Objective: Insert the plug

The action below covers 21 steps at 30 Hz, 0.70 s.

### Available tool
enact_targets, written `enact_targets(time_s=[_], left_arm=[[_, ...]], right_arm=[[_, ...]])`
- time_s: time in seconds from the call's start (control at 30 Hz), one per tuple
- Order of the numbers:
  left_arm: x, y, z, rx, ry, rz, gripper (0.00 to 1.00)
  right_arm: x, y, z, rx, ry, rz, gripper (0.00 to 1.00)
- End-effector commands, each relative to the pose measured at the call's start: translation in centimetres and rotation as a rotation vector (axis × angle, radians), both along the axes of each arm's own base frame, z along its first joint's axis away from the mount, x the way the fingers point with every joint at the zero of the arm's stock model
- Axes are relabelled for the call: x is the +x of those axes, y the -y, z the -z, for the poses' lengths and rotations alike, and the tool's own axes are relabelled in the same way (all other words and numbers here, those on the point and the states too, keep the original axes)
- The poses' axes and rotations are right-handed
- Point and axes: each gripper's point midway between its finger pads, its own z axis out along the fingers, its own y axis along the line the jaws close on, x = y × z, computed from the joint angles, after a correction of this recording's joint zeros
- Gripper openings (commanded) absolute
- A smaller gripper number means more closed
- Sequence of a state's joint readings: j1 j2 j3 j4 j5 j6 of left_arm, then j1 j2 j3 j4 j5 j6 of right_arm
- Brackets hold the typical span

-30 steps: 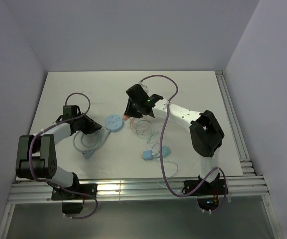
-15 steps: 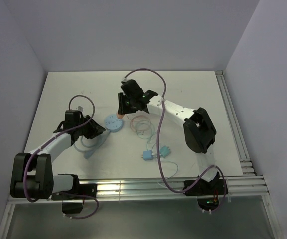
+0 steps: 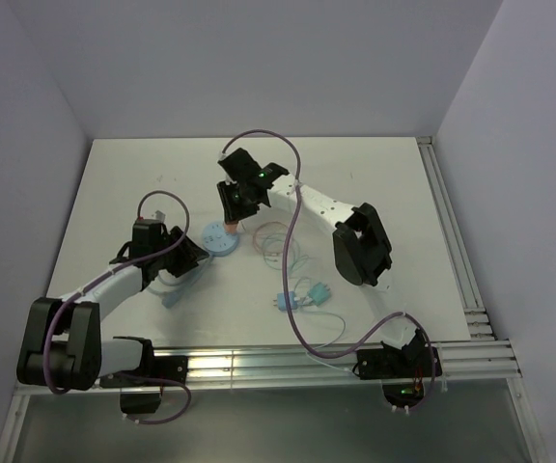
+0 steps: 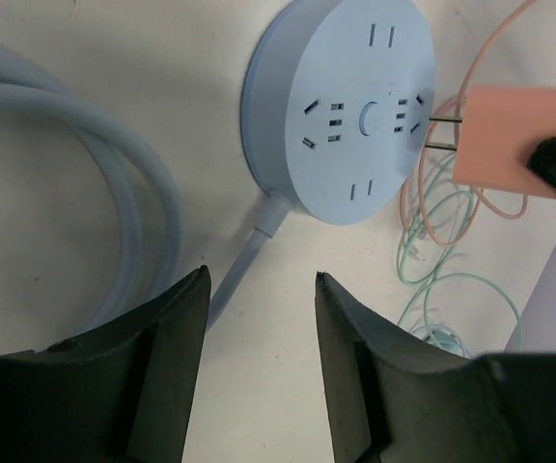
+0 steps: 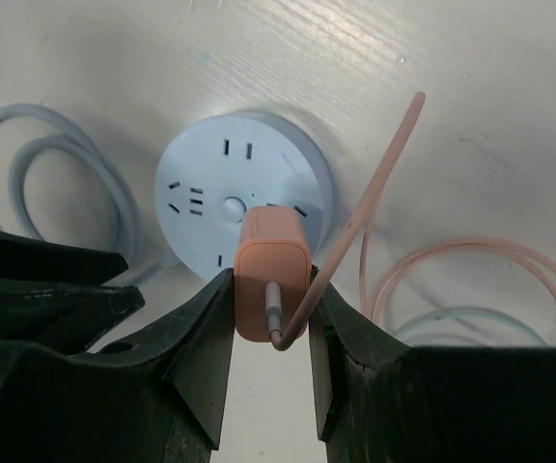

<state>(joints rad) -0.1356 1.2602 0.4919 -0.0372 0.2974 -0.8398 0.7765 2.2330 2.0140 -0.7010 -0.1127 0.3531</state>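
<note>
A round pale-blue socket hub (image 3: 219,237) lies flat on the white table. My right gripper (image 5: 270,287) is shut on the orange plug (image 5: 268,256), its pink cord curling out behind. In the left wrist view the plug (image 4: 505,140) hangs at the right rim of the hub (image 4: 341,106), with both metal prongs bare and pointing at the hub's face. My left gripper (image 4: 261,280) is open and holds nothing. It sits low on the near-left side of the hub, just over the table, beside the hub's cable stub.
The hub's thick pale-blue cable (image 4: 114,193) loops on the table to the left of it. Thin pink and green cords (image 3: 276,241) coil to the right of the hub. Two small blue and green adapters (image 3: 302,296) lie nearer the arm bases.
My right arm has swung left and carried the plug from right of the hub to over its edge. The left gripper has moved in towards the hub and its jaws have spread.
</note>
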Motion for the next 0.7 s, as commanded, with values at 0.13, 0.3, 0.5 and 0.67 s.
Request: enact_targets(time_s=[0.13, 0.3, 0.5, 0.67], left_arm=[[0.5, 0.3, 0.7, -0.021, 0.018, -0.017, 0.51], [0.2, 0.2, 1.1, -0.018, 0.011, -0.023, 0.5], [0.2, 0.2, 1.2, -0.012, 0.014, -0.024, 0.49], [0.0, 0.4, 1.5, -0.014, 0.008, -0.016, 0.47]], right_arm=[[-0.2, 0.4, -0.2, -0.042, 0.014, -0.025, 0.0], [0.2, 0.0, -0.7, -0.036, 0.031, -0.026, 0.0], [0.5, -1.1, -1.0, -0.02, 0.042, -0.029, 0.0], [0.4, -1.8, -0.5, -0.022, 0.034, -0.019, 0.0]])
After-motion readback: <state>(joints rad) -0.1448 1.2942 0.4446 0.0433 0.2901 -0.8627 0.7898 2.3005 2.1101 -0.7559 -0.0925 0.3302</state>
